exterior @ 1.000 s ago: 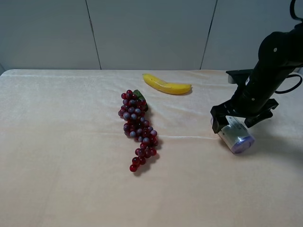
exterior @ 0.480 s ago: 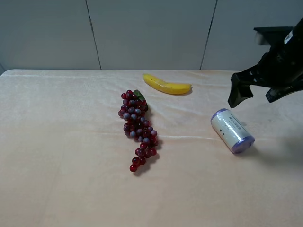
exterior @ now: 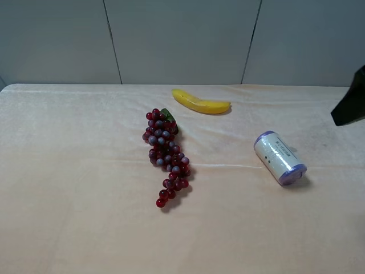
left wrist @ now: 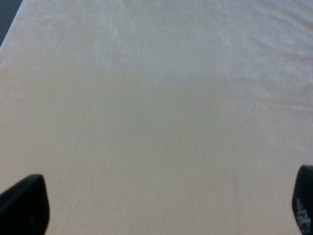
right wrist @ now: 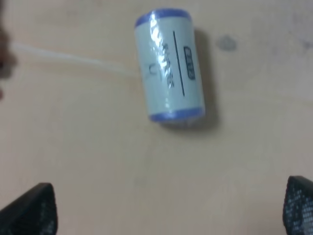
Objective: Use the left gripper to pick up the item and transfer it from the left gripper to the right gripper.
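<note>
The item, a cream-white can with purple-blue ends, lies on its side on the right part of the table, free of both grippers. In the right wrist view the can lies well away from my right gripper, whose two black fingertips stand wide apart, open and empty. In the high view only a black part of the right arm shows at the right edge. My left gripper is open and empty over bare cloth; it is out of the high view.
A red-purple grape bunch lies at the table's middle. A yellow banana lies behind it near the back edge. The cream tablecloth covers the table; a grey wall stands behind.
My right gripper was around the can a second ago, then let go, rose and withdrew to the right edge. The can stays lying where it was.
</note>
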`<state>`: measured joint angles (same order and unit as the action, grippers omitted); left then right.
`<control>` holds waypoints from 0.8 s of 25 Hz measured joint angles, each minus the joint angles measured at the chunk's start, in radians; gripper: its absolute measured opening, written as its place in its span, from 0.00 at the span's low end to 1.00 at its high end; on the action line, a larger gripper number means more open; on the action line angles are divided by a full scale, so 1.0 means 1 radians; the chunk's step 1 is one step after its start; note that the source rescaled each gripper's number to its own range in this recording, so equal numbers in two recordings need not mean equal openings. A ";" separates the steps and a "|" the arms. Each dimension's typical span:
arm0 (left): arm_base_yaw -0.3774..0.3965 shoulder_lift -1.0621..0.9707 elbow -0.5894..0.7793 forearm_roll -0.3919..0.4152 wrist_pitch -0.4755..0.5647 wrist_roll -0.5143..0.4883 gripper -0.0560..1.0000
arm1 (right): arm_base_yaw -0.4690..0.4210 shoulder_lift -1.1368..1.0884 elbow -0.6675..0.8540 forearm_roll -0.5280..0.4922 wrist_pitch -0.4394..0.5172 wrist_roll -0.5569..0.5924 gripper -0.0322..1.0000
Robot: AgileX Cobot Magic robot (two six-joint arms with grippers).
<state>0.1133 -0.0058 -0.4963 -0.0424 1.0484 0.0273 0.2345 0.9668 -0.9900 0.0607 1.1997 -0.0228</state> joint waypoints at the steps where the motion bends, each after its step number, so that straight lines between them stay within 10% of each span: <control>1: 0.000 0.000 0.000 0.000 0.000 0.000 1.00 | 0.000 -0.044 0.019 0.000 0.002 0.000 1.00; 20: 0.000 0.000 0.000 0.000 0.000 0.000 1.00 | 0.000 -0.915 0.448 -0.002 -0.071 0.000 1.00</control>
<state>0.1133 -0.0058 -0.4963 -0.0424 1.0484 0.0273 0.2345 0.0521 -0.5418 0.0592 1.1289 -0.0228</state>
